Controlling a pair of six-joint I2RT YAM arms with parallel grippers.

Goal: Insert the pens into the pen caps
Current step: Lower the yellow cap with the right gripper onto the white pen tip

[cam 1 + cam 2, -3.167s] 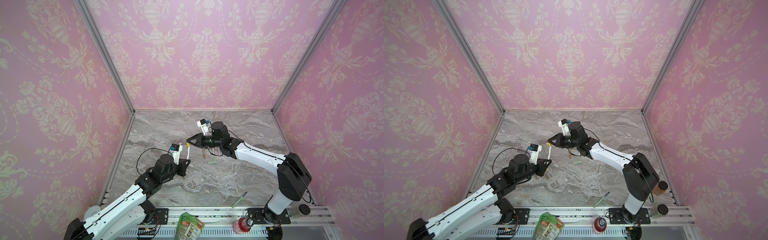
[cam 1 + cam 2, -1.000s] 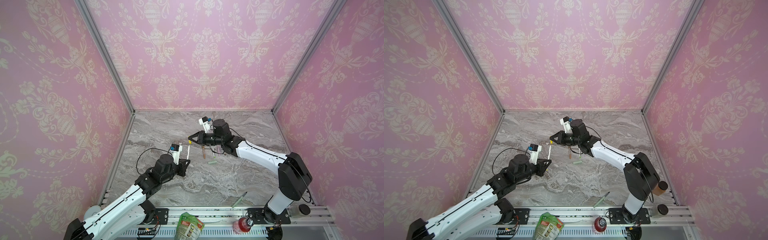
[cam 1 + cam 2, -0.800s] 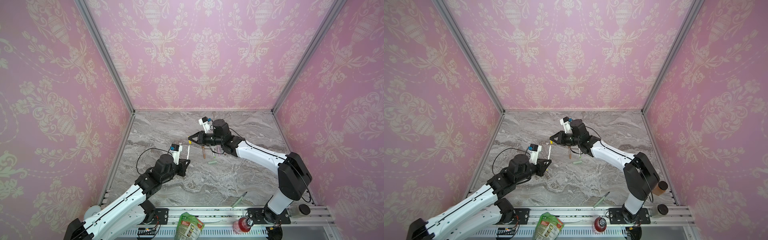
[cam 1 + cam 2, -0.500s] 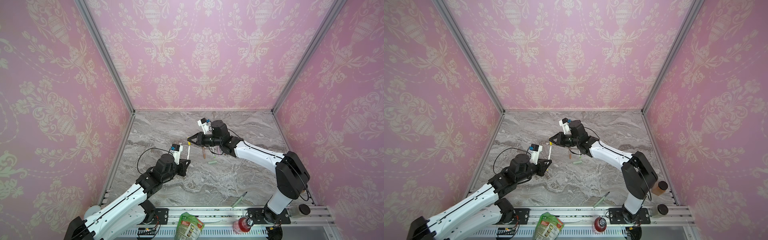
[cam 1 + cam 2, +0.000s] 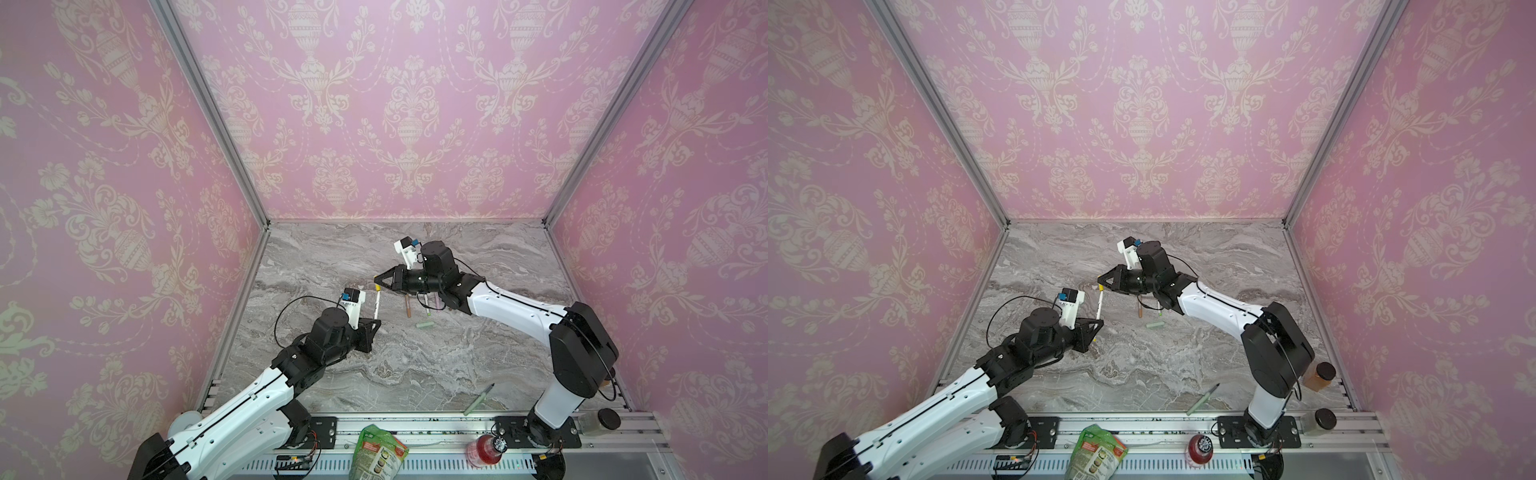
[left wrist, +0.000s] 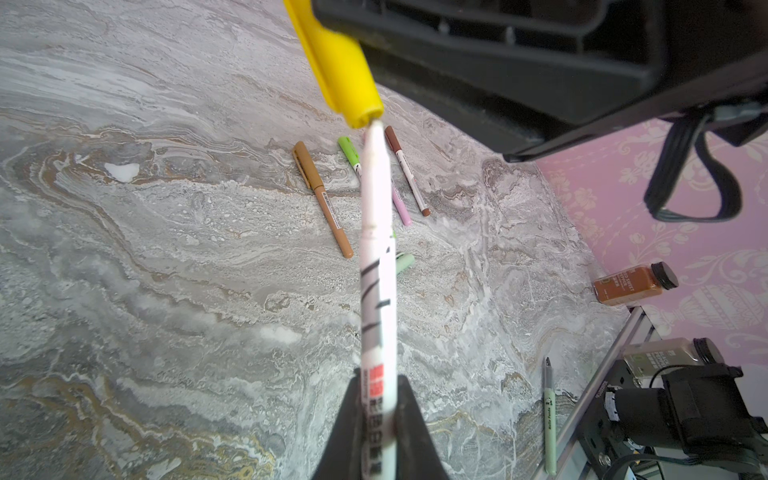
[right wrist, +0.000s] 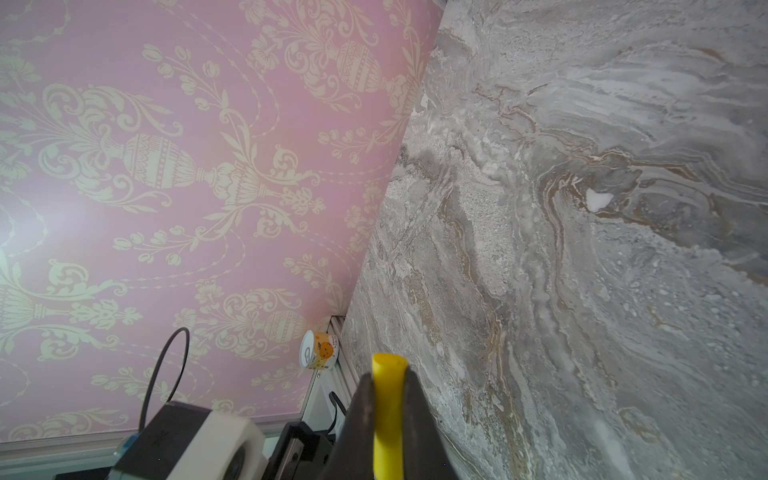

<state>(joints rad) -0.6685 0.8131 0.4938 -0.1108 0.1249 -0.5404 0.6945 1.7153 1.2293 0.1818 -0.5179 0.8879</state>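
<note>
Two grippers meet just left of centre in both top views for a mid-air capping. The left gripper point(image 5: 375, 323) has its jaws pinched tight on the lower barrel of a white pen point(image 5: 377, 306), and the pen stands up out of the fingers, tip leading. The right gripper point(image 5: 378, 284) reaches in from the right of frame, jaws clamped flat on a yellow cap point(image 6: 338, 70) whose open mouth faces the pen. From the left wrist camera the tip sits right at the cap's rim, touching or barely entering, and it's hard to call which.

Down on the marble table point(image 5: 332, 257), just right of centre, lies a cluster: a tan pen point(image 6: 322, 195), a lime green pen point(image 6: 349, 151), a pink pen point(image 6: 399, 203) and a brown pen point(image 6: 409, 178). At least three of them have caps on. A loose pale green cap point(image 6: 404, 262) lies just below them in frame. An uncapped pale green pen point(image 5: 478, 400) waits well apart at the lower right, near the front rail.

Both held pieces look like light, stiff, smooth plastic. The low grip leaves a long free barrel that can lever sideways, and the pen may slide back through the pads under the push. The cap is best held toward its closed end, so the squeeze doesn't pinch the mouth.
</note>
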